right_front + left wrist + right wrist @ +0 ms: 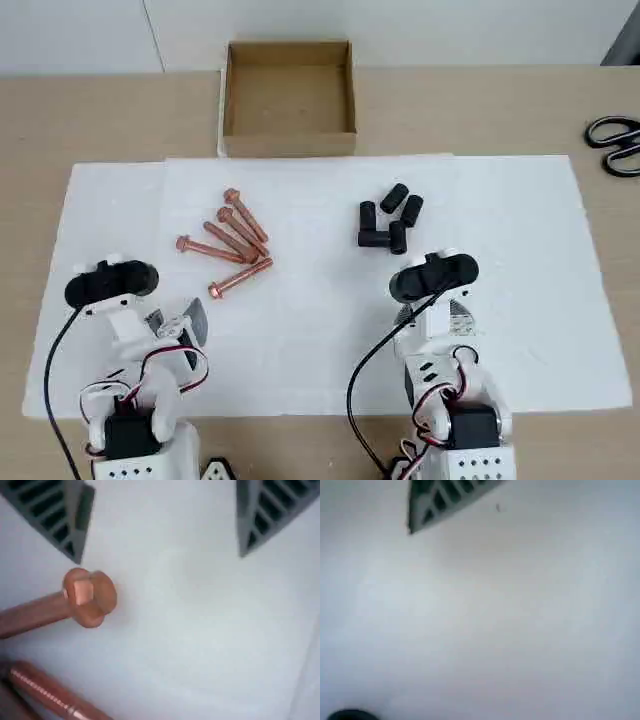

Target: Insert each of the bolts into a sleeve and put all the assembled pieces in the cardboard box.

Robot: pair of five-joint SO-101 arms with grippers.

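Left gripper [159,556], jaws spread, hangs beside a bolt [70,604] lying head toward it.

Bolts [230,241] left of sleeves [397,236] on the mat [300,330], cardboard box [288,144] behind

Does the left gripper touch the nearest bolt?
Apart. The left wrist view shows white sheet between the bolt head and the nearer fingertip of the left gripper.
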